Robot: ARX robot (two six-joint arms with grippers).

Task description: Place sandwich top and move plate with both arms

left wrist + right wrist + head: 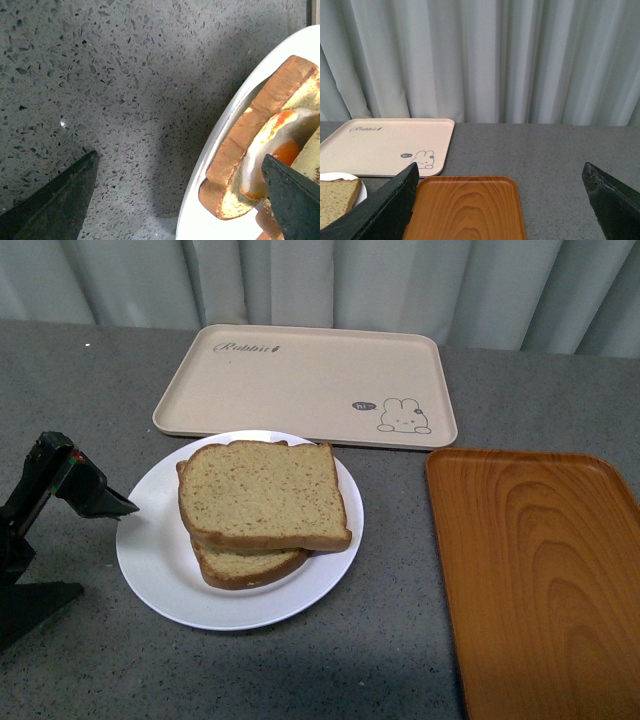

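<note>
Logged left gripper (178, 159) at the near-left edge of the plate (150, 560), spread wide, gripping nothing. Straddling the rim: one finger over the grey table (380, 640), the other over the bread. Found the sandwich top (262, 495) already lying on the egg slice (232, 150), slightly skewed, mid-plate. Judged placing done and plate move in hand. Logged right gripper (500, 165) likewise wide and empty, well apart from the plate, facing the orange tray (540, 580), with the rabbit tray (300, 380) beyond.

To do well: bring right gripper to the opposite rim before any lift. Pinch rim only, clear of bread. Close both together. Lift level and slow to keep the stack from sliding. Destination tray: cannot tell.
</note>
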